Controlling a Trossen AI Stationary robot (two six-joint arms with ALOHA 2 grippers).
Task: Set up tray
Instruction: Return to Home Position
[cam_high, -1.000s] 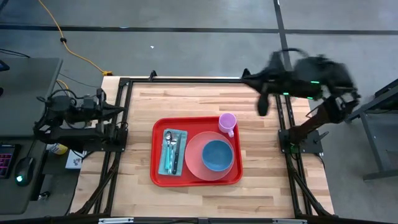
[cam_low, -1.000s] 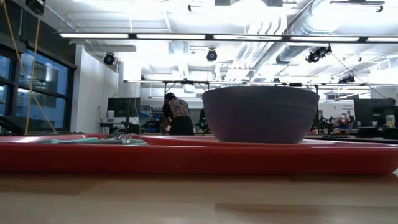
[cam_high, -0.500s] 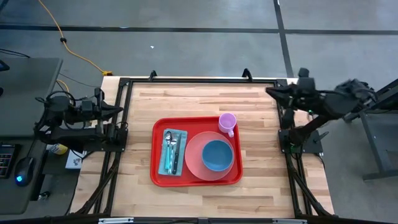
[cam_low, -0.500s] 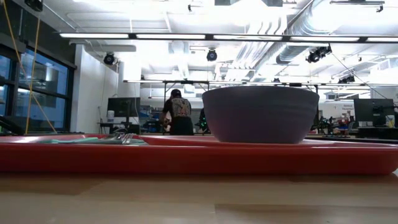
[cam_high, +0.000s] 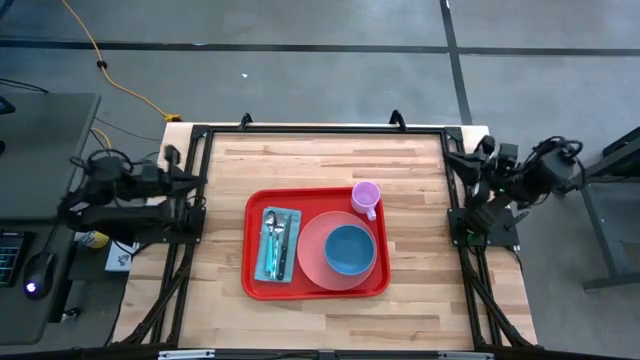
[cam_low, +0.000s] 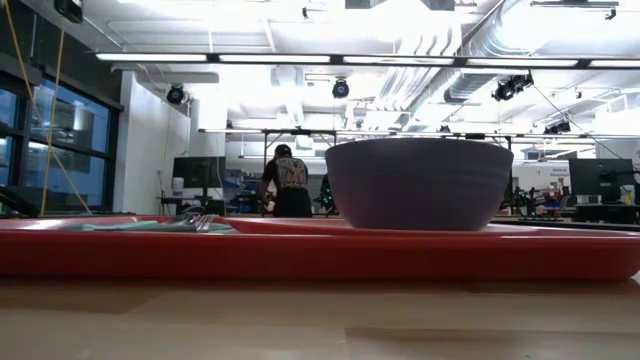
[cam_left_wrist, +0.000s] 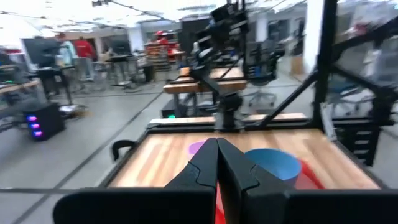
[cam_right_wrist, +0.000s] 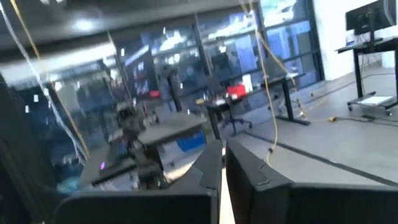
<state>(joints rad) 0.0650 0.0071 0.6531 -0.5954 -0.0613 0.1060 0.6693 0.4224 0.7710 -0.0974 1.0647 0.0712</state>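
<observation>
The red tray (cam_high: 316, 292) lies in the middle of the table. On it a teal napkin (cam_high: 268, 262) carries cutlery (cam_high: 277, 238), and a pink plate (cam_high: 312, 252) holds a blue bowl (cam_high: 349, 248). A purple cup (cam_high: 366, 196) stands at the tray's far right corner. The low view shows the tray's rim (cam_low: 300, 252), the bowl (cam_low: 418, 185) and the cutlery (cam_low: 195, 222). My left gripper (cam_high: 195, 176) (cam_left_wrist: 217, 155) is shut at the table's left edge. My right gripper (cam_high: 452, 158) (cam_right_wrist: 222, 155) is shut at the right edge. Neither touches anything.
A black frame (cam_high: 320, 128) runs along the table's far, left and right edges. Bare wood (cam_high: 320, 160) lies between the tray and the far edge, and more on the near side. Beyond the table a person (cam_low: 290, 182) stands at distant desks.
My right arm has drawn back from above the table's far right part toward the right edge and folded in over its base. The tray and the things on it have not moved.
</observation>
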